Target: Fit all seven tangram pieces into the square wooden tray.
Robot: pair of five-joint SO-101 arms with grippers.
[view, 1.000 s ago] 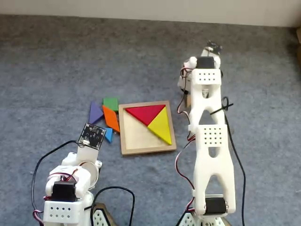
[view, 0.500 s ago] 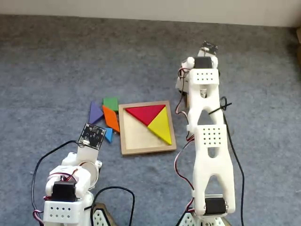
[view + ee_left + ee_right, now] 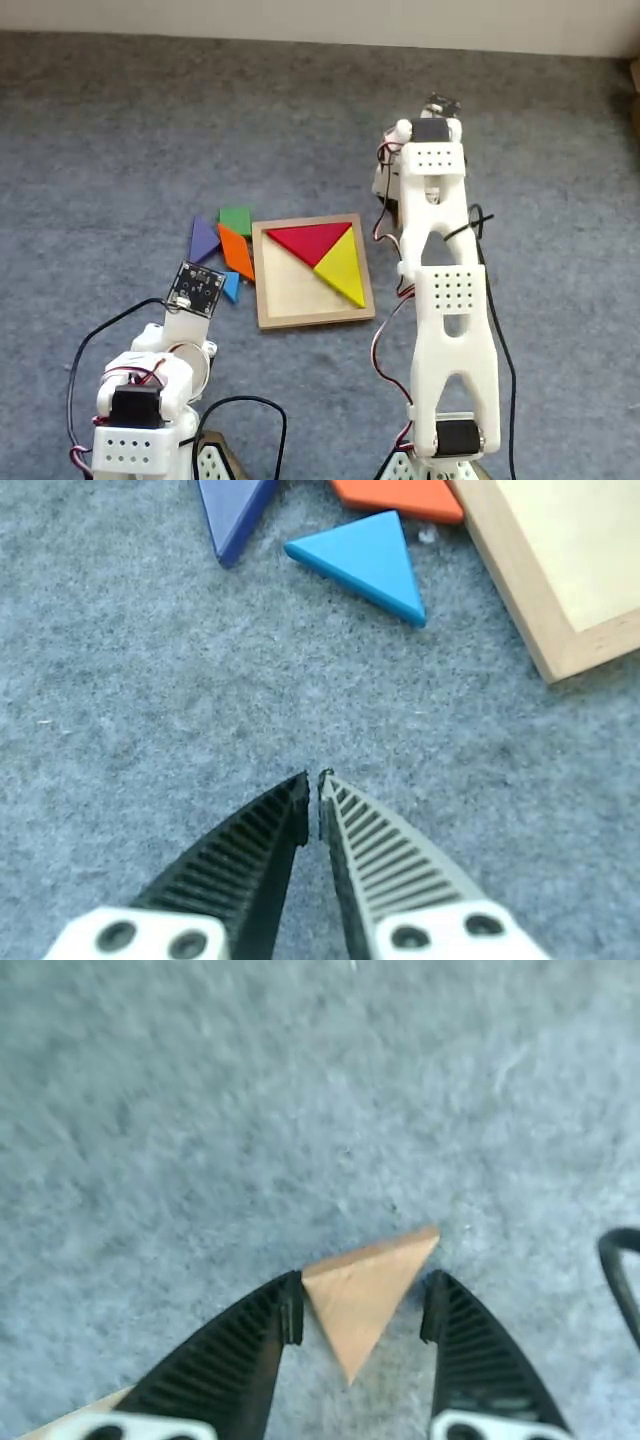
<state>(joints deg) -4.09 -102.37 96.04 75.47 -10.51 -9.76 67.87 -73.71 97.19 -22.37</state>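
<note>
The square wooden tray [image 3: 266, 300] lies on the grey carpet with a red triangle [image 3: 308, 240] and a yellow triangle [image 3: 342, 268] in it. Beside its left edge lie a purple triangle [image 3: 203, 238], a green square [image 3: 236, 220], an orange parallelogram [image 3: 236, 251] and a small blue triangle [image 3: 231, 287]. My left gripper [image 3: 312, 782] is shut and empty, low over bare carpet a little short of the blue triangle [image 3: 365, 560]. My right gripper [image 3: 362, 1298] is open, its fingers on either side of a plain wood triangle [image 3: 360, 1280] on the carpet beyond the tray's far right corner.
The right arm [image 3: 440, 250] stretches along the tray's right side. The tray's corner [image 3: 560, 645] is near the left gripper, with the purple piece [image 3: 235, 510] and the orange piece [image 3: 400, 495] farther off. Open carpet surrounds everything.
The right arm has stretched slightly farther from its base, and its wrist now covers the wood piece that peeked out beneath it. The left arm has not moved.
</note>
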